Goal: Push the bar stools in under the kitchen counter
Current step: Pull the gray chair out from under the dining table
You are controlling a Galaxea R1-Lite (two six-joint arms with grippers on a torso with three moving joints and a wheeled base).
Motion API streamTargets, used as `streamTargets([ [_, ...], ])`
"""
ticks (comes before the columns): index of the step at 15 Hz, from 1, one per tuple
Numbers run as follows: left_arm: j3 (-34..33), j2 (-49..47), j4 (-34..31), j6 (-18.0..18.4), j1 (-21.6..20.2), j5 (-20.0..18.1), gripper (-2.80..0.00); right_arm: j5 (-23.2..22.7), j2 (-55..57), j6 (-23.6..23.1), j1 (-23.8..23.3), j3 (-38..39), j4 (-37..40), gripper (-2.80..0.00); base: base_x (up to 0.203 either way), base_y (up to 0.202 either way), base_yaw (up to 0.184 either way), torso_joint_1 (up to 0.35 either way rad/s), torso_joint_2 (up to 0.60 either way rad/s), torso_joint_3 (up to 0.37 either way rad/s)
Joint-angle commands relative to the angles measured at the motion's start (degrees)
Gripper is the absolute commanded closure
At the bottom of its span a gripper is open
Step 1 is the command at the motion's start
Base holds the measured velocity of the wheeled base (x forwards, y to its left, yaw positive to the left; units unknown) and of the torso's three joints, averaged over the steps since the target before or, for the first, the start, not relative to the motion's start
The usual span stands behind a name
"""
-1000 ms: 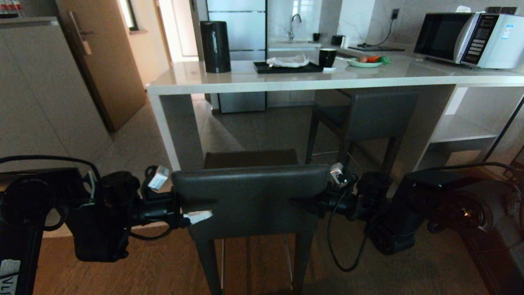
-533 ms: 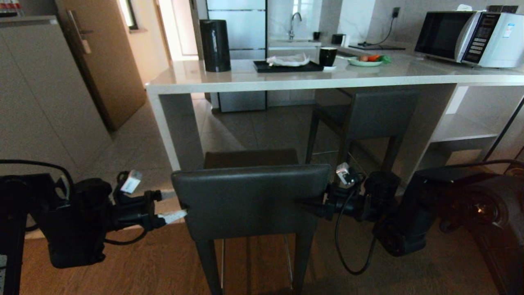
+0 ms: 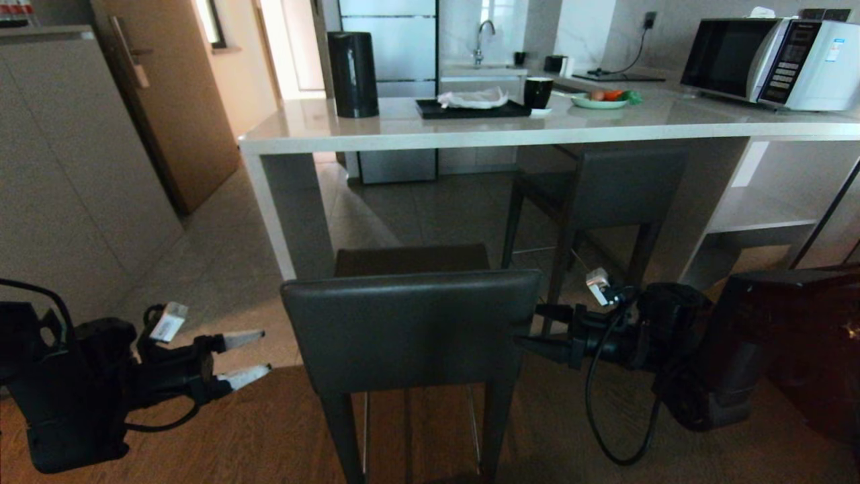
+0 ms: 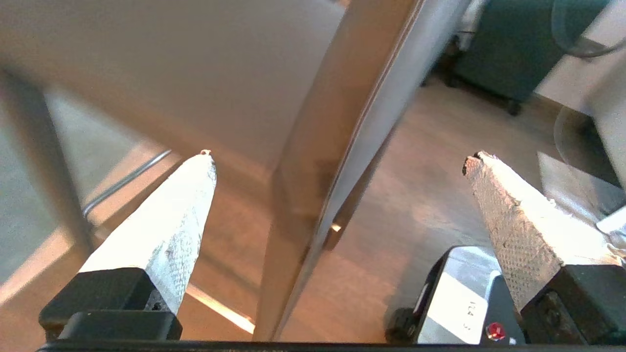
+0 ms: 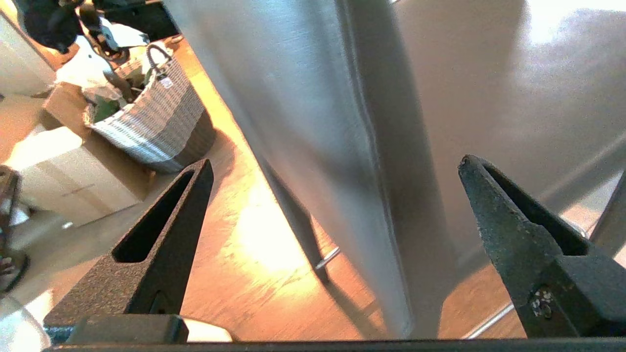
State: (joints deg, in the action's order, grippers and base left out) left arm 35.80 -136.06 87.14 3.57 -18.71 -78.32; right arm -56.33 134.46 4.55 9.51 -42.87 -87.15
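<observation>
Two bar stools: near stool out from the kitchen counter, at 6 o'clock of its left end; far stool tucked under the worktop, at 1 o'clock from the near one. Left gripper at 9 o'clock of near backrest, fingers spread wide, holding nothing, clear gap. Right gripper at 3 o'clock, fingers spread, tips at the backrest edge, contact unclear.
</observation>
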Motion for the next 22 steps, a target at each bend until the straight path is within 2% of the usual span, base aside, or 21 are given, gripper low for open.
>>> streamTargets([
  [1, -1.9, 0.0, 0.5, 1.1, -2.5, -0.4, -2.80, -0.4, -4.2, -0.1, -0.7, 3.7, -0.5, -2.80, 0.000, 0.000, 0.000, 0.000, 0.00, 0.000],
  [4, -4.7, 1.8, 0.5, 1.5, -6.1, 0.3, -2.80, 0.8, -8.2, -0.2, -1.9, 7.5, -0.5, -2.80, 0.000, 0.000, 0.000, 0.000, 0.00, 0.000],
  [6, -8.1, 2.5, 0.5, 2.0, -10.0, 0.3, -2.80, 8.6, -8.8, -0.3, -3.0, 10.5, -0.5, -2.80, 0.000, 0.000, 0.000, 0.000, 0.00, 0.000],
  [8, -13.4, 2.6, 0.5, 5.2, -13.3, 0.3, -2.80, 17.3, -9.9, -0.1, -3.7, 16.4, -0.5, -2.80, 0.000, 0.000, 0.000, 0.000, 0.00, 0.000],
  [11, -22.8, 4.7, 0.5, 8.9, -17.9, 2.0, -2.80, 22.6, -14.7, 0.0, -7.5, 25.2, -0.5, -2.80, 0.000, 0.000, 0.000, 0.000, 0.00, 0.000],
  [13, -26.3, 7.9, 0.5, 9.6, -18.9, 12.2, -2.80, 33.9, -17.6, 0.2, -7.8, 26.8, -0.5, -2.80, 0.000, 0.000, 0.000, 0.000, 0.00, 0.000],
  [15, -25.7, 10.2, 0.5, 9.4, -17.7, 22.6, -2.80, 44.4, -18.5, -0.2, -7.0, 27.8, -0.5, -2.80, 0.000, 0.000, 0.000, 0.000, 0.00, 0.000],
  [16, -25.5, 11.4, 0.5, 8.5, -15.7, 29.2, -2.80, 46.1, -20.3, 0.0, -6.6, 28.5, -0.5, -2.80, 0.000, 0.000, 0.000, 0.000, 0.00, 0.000],
  [17, -25.4, 13.4, 0.5, 6.3, -13.1, 35.0, -2.80, 47.2, -22.4, 0.4, -6.1, 28.8, -0.5, -2.80, 0.000, 0.000, 0.000, 0.000, 0.00, 0.000],
  [18, -25.3, 16.1, 0.5, 2.6, -10.5, 40.0, -2.80, 49.2, -24.6, 0.7, -5.6, 28.9, -0.5, -2.80, 0.000, 0.000, 0.000, 0.000, 0.00, 0.000],
  [19, -24.9, 18.9, 0.5, -1.6, -7.7, 45.2, -2.80, 53.9, -25.8, 0.6, -5.3, 28.6, -0.5, -2.80, 0.000, 0.000, 0.000, 0.000, 0.00, 0.000],
  [20, -24.0, 20.5, 0.5, -4.2, -5.0, 51.7, -2.80, 59.4, -26.4, 0.4, -4.7, 28.0, -0.2, -2.80, 0.000, 0.000, 0.000, 0.000, 0.00, 0.000],
  [21, -22.7, 21.1, 0.5, -5.5, -2.7, 58.8, -2.80, 65.1, -27.0, 0.2, -4.0, 26.7, 0.5, -2.80, 0.000, 0.000, 0.000, 0.000, 0.00, 0.000],
  [22, -21.2, 21.1, 0.5, -6.1, -0.4, 66.3, -2.80, 68.6, -27.9, 0.1, -3.4, 25.0, 1.3, -2.80, 0.000, 0.000, 0.000, 0.000, 0.00, 0.000],
])
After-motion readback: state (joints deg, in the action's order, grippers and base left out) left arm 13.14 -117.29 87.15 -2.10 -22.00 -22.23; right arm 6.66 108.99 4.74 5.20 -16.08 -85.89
